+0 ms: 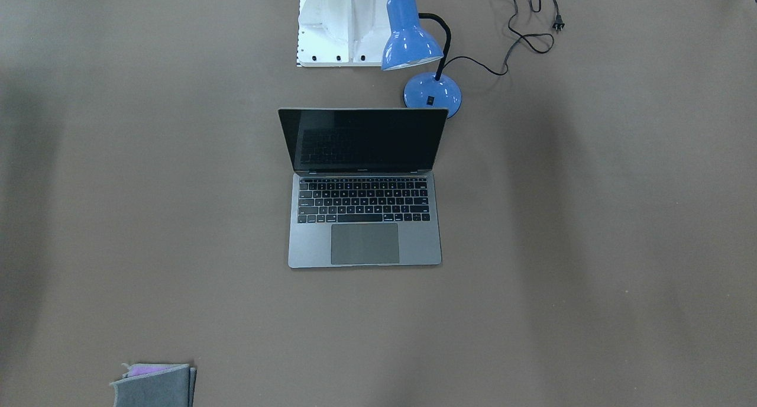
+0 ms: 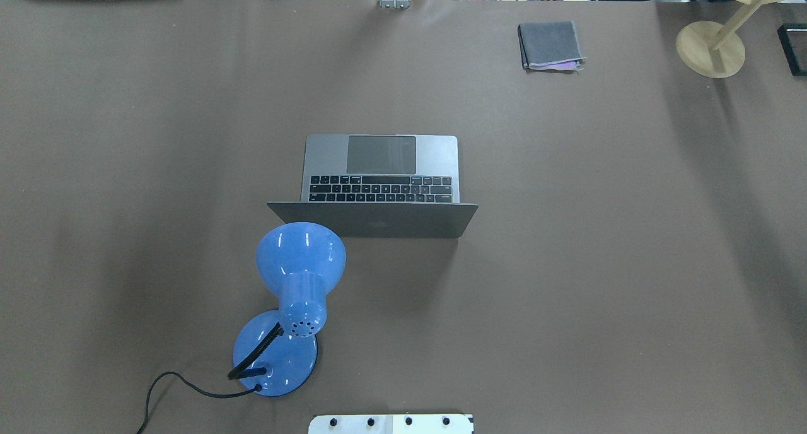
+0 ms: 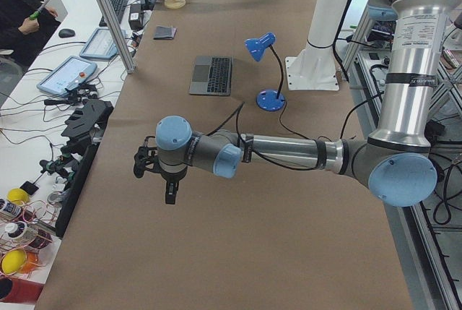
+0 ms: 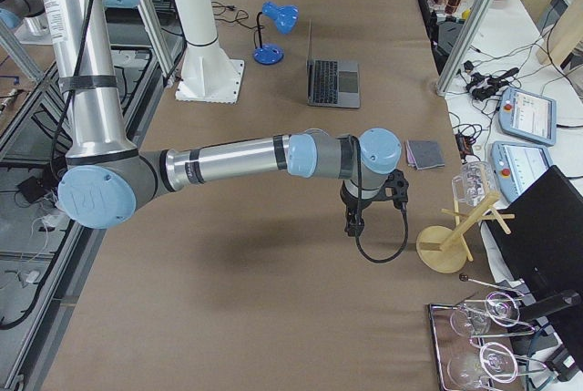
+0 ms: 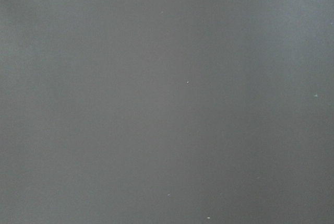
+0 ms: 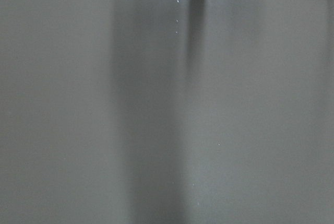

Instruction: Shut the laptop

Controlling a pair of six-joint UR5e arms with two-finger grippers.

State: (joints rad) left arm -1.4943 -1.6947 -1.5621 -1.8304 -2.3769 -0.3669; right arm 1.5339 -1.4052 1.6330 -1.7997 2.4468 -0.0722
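The grey laptop (image 1: 364,241) stands open in the middle of the brown table, black screen upright and facing away from the robot. It also shows in the overhead view (image 2: 381,169) and both side views (image 3: 211,75) (image 4: 333,81). My left gripper (image 3: 171,193) hangs over the table's left end, far from the laptop. My right gripper (image 4: 351,225) hangs over the right end, also far from it. Both show only in side views, so I cannot tell if they are open or shut. The left wrist view shows only bare table; the right one also shows the edge of the wooden stand's base.
A blue desk lamp (image 2: 299,257) with a black cord stands between the laptop's lid and the robot base (image 2: 391,424). A folded grey cloth (image 2: 550,45) lies at the far right. A wooden stand (image 2: 709,49) is at the right end near my right gripper.
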